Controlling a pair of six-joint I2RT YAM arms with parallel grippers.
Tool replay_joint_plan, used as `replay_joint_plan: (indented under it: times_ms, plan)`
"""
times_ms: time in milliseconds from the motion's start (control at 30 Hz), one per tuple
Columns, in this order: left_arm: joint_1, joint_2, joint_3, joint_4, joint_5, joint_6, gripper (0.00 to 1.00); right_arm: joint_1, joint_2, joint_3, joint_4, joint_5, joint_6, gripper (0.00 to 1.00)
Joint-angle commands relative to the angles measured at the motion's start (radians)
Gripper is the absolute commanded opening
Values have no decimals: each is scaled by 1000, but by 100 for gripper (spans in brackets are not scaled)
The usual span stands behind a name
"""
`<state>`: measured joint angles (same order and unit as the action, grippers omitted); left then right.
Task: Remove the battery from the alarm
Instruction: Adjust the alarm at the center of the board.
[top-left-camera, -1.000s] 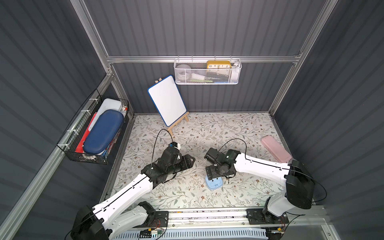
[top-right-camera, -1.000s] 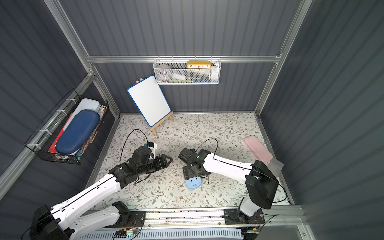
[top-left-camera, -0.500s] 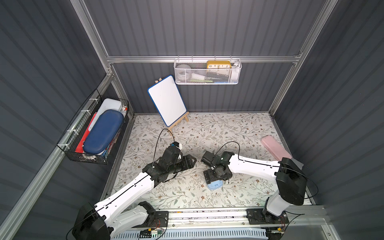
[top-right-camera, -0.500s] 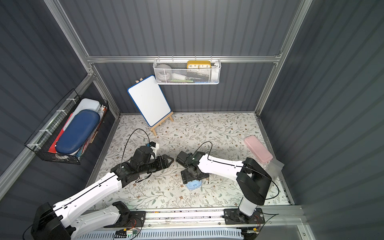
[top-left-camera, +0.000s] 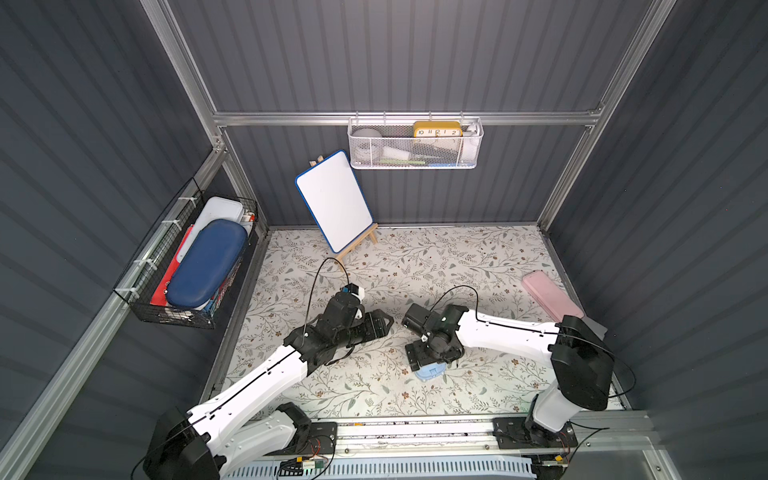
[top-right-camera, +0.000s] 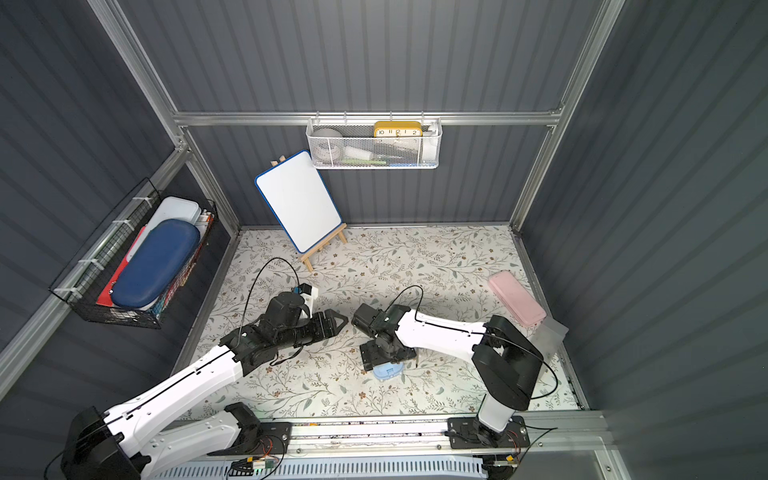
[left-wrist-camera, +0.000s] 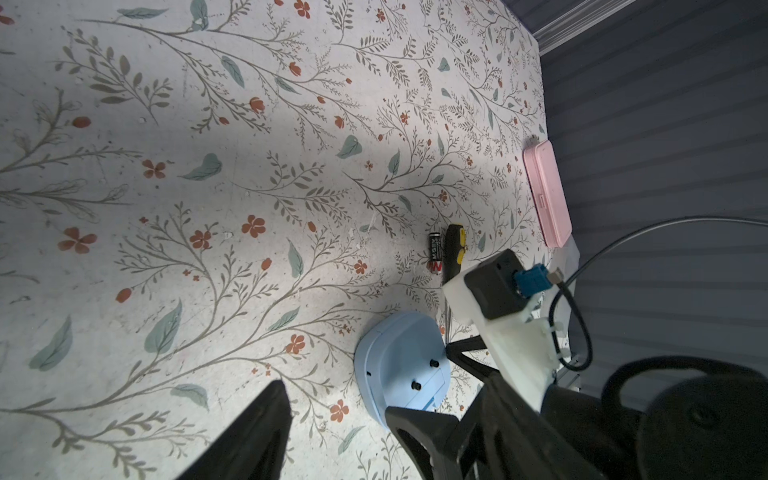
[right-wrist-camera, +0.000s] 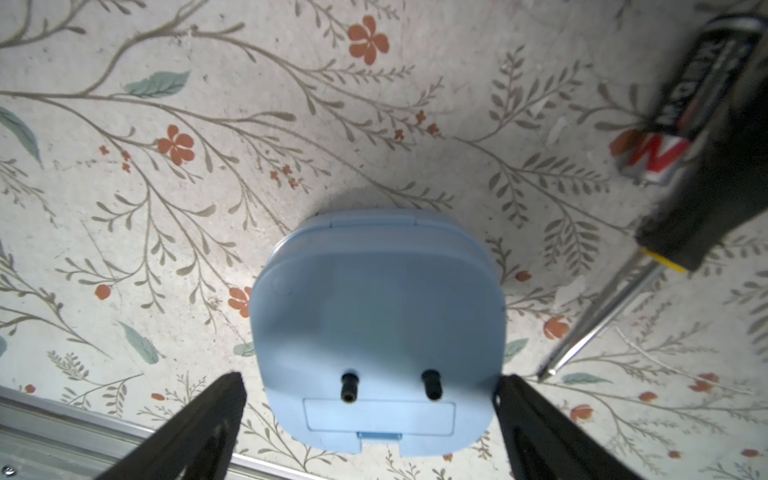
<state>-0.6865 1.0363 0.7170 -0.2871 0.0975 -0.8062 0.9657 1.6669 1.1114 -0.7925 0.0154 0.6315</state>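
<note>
Right gripper (right-wrist-camera: 370, 384) fingers stand spread, flanking the alarm (right-wrist-camera: 376, 307) without pinching it. The left gripper (left-wrist-camera: 332, 409) is spread too, and empty. The alarm lies face-down, lower centre in both top views. The battery (right-wrist-camera: 665, 108) lies loose on the mat (right-wrist-camera: 124, 208) just beside the screwdriver (right-wrist-camera: 702, 195). It looks light, rigid, smooth and prone to rolling, so pinch across its middle.

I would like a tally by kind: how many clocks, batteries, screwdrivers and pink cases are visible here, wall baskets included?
Clocks: 2 (pale-blue rounded-square alarm clock, lying back up; yellow clock with black numerals in the white mesh basket)
Batteries: 1 (small dark cylindrical battery)
Screwdrivers: 1 (black-and-yellow-handled screwdriver)
Pink cases: 1 (flat pink plastic case)
Total: 5
</note>
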Motion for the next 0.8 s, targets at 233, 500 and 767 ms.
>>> replay_joint_plan:
  times_ms: [233, 500, 767]
  plan:
    - [7, -18, -29, -13, 37, 13, 77, 22, 46, 2, -19, 1, -28, 99]
    - [7, -21, -41, -8, 38, 15, 77, 24, 91, 33, -24, 38, -32, 99]
    - [7, -22, -62, 5, 45, 12, 77, 20, 148, 25, 6, 69, -35, 98]
